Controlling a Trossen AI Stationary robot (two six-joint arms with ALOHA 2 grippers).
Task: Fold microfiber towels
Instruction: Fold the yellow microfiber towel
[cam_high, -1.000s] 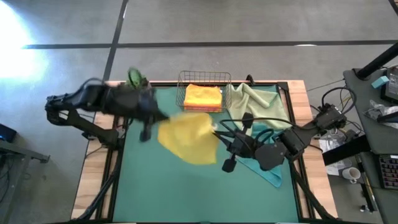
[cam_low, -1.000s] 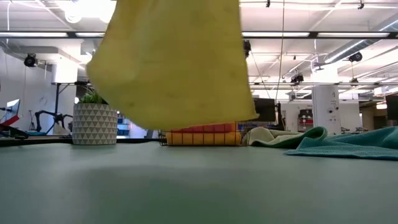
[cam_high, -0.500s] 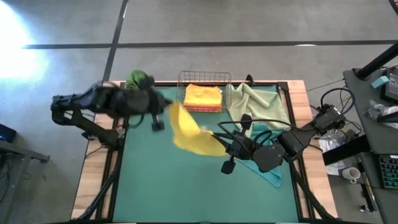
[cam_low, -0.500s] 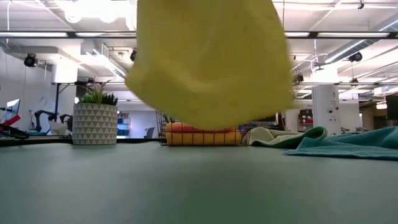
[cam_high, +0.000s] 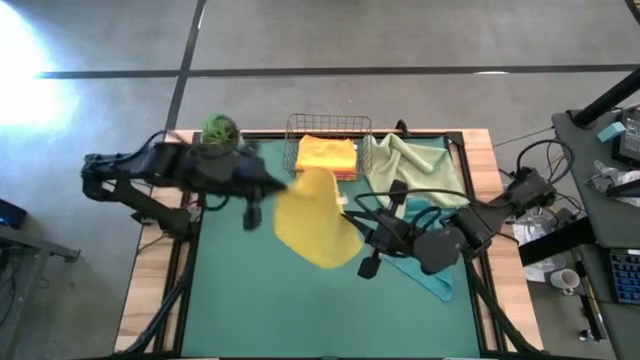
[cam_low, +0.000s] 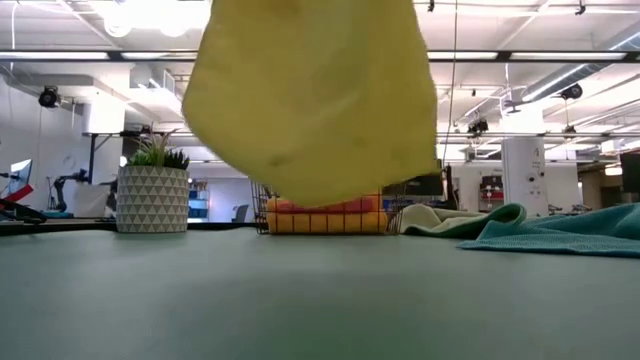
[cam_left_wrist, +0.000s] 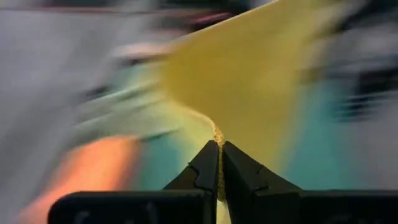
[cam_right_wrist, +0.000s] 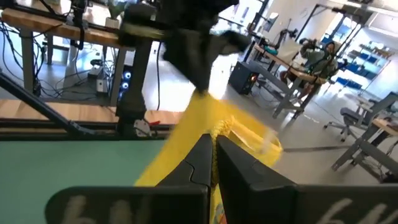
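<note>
A yellow microfiber towel (cam_high: 315, 218) hangs in the air over the green mat (cam_high: 300, 300), held between both grippers. My left gripper (cam_high: 288, 186) is shut on its left upper part and my right gripper (cam_high: 350, 213) on its right upper part. In the low view the yellow towel (cam_low: 312, 100) hangs with its lower edge clear of the mat. Orange towels (cam_high: 326, 155) lie in a wire basket. A sage green towel (cam_high: 408, 160) and a teal towel (cam_high: 432, 272) lie crumpled at the right. My left gripper pinches an upper edge of the yellow towel (cam_left_wrist: 217, 133) between its two shut fingers, coming from the table's left and slanting down. The cloth spreads away beyond the fingertips, lifted clear. My right gripper pinches another upper edge of the towel (cam_right_wrist: 209, 122) between its shut fingers, reaching about level from the table's right. The towel hangs slack below, its lower edge (cam_low: 320, 198) clear of the mat.
The wire basket (cam_high: 328, 132) stands at the far edge, and a potted plant (cam_high: 220, 128) stands at the far left corner. The near half of the mat lies bare. Cables and desks are beyond the table's right edge.
My left gripper has gone toward the table's right and a little toward the far edge, closer to my right gripper. The yellow towel has narrowed between the two grips and swung, staying clear of the mat.
</note>
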